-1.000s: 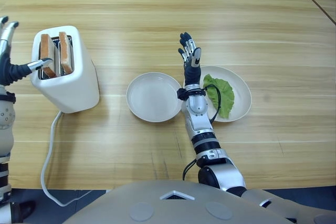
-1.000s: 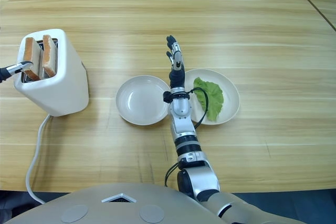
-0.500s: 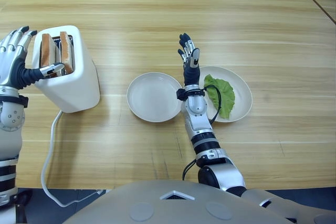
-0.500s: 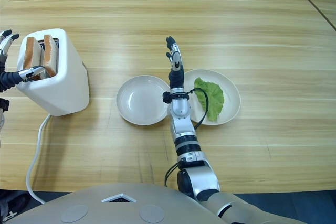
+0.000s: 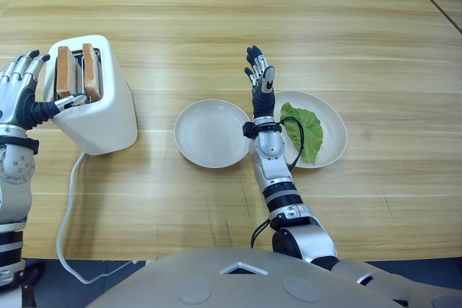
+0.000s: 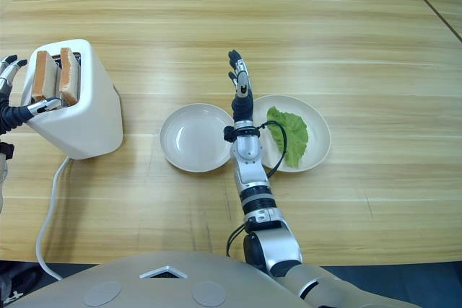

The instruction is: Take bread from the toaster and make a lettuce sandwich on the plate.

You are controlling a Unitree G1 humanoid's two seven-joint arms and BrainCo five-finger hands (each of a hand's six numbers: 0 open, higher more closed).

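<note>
at far left, left eye view: left hand [image 5: 22, 97] fingers spread, holding nothing, just beside the toaster [image 5: 101, 120]; bread [image 5: 66, 73] stands upright in its slots, right of the fingers. right eye view: right hand [image 6: 242, 90], straight-fingered and empty, by the plate [image 6: 191, 142], well apart from bread.

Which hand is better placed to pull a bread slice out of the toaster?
Left. The left hand is open beside the toaster, close to the bread slices. The right hand stands between the empty plate and lettuce plate, well away.
</note>
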